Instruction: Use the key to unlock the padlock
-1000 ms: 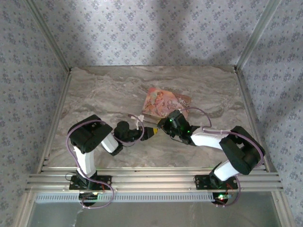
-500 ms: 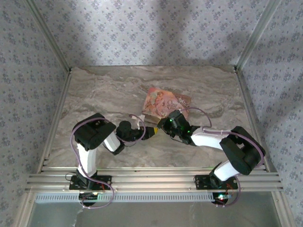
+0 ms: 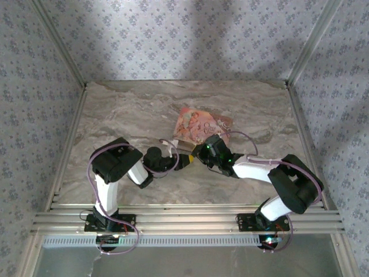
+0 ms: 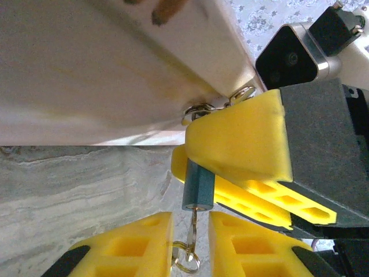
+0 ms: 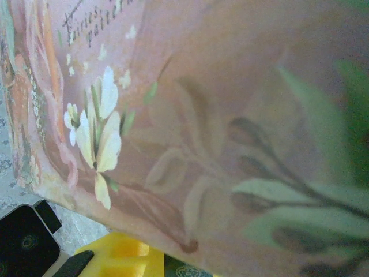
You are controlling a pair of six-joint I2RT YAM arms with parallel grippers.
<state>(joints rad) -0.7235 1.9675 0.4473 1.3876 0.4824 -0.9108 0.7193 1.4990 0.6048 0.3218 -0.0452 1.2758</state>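
Padlock (image 4: pixel 198 186): tiny, dark blue-green, slim and rectangular.
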